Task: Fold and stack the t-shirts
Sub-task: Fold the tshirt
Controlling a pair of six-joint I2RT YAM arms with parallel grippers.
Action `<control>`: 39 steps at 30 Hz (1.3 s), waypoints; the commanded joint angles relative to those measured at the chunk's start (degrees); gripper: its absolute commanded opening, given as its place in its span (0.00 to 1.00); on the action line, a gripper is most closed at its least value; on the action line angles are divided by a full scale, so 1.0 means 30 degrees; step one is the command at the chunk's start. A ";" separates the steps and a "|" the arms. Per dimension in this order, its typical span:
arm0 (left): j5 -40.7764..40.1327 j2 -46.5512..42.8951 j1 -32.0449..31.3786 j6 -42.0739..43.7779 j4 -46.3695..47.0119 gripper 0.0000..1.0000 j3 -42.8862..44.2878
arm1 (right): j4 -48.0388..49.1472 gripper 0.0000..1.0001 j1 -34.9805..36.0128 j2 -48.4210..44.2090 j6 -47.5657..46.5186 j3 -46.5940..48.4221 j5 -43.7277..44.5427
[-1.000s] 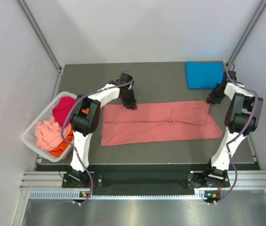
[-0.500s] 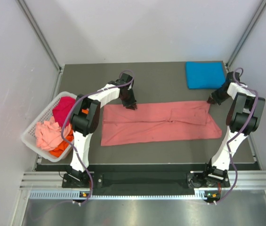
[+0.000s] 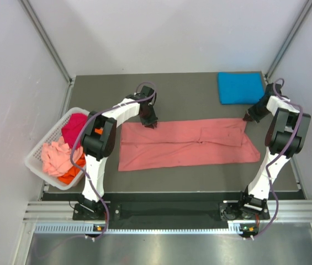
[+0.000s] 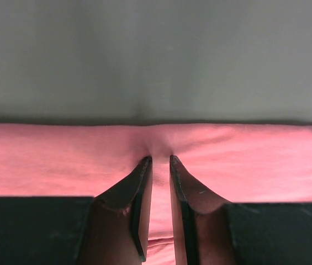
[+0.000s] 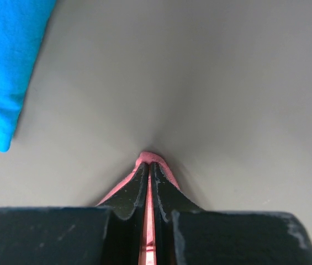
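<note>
While the blue shirt point(image 3: 239, 87) is folded, the salmon shirt point(image 3: 183, 146) is only gripped by right hand point(image 3: 248, 117); basket shirts point(image 3: 59, 157) are left.

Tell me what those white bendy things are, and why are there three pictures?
They are two robot arms, bolted to a dark table. The big picture comes from a camera high above, looking down. The other two come from small cameras on each arm's wrist, so they look very close up. Each arm ends in a pincer with two black fingers. The left pincer is still partly open at the far edge of a salmon-pink t-shirt that is spread flat, and the right pincer pinches its far right corner. A folded blue t-shirt lies in the far right corner of the table. At the left, a white basket holds more crumpled shirts.
</note>
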 commanded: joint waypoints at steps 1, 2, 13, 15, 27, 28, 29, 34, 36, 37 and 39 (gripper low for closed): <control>-0.2648 -0.0488 0.0457 0.0529 -0.2496 0.25 0.0313 | 0.1035 0.00 -0.0006 0.0984 -0.0727 0.0032 0.2060; -0.2620 -0.0721 0.0457 0.0676 -0.2614 0.25 0.0751 | 0.1094 0.00 0.0052 0.0984 -0.0727 0.0061 0.2032; -0.2792 -0.1252 0.0515 0.5655 -0.5450 0.34 0.3739 | -0.0311 0.25 0.0317 -0.0829 -0.0728 0.1087 0.1563; -0.3291 -0.0900 0.0632 0.6560 -0.6070 0.34 0.4094 | -0.0604 0.26 0.0317 -0.1066 -0.0582 0.1116 0.1708; -0.4377 -0.0343 0.2184 0.8617 -0.6688 0.38 0.4067 | -0.1865 0.29 0.0492 -0.0395 0.0063 0.1818 0.2325; -0.4464 -0.0284 0.2388 0.8675 -0.6659 0.38 0.3950 | -0.1865 0.29 0.0551 -0.0161 0.0035 0.2022 0.2296; -0.4465 -0.0255 0.2449 0.8734 -0.6600 0.38 0.3891 | -0.1923 0.29 0.0667 -0.0072 0.0005 0.2169 0.2353; -0.4758 0.0155 0.2800 0.9291 -0.6336 0.40 0.3714 | -0.2596 0.29 0.0756 0.0776 -0.0025 0.2960 0.2676; -0.4874 0.0448 0.2859 0.9379 -0.6453 0.40 0.3860 | -0.2626 0.29 0.0902 0.0837 0.0034 0.2933 0.2618; -0.4962 0.0594 0.2888 0.9408 -0.6424 0.41 0.3861 | -0.2540 0.29 0.0990 0.0895 0.0063 0.2904 0.2705; -0.5079 0.0712 0.2889 0.9554 -0.6365 0.41 0.3831 | -0.2539 0.29 0.1253 0.0983 -0.0024 0.2932 0.2823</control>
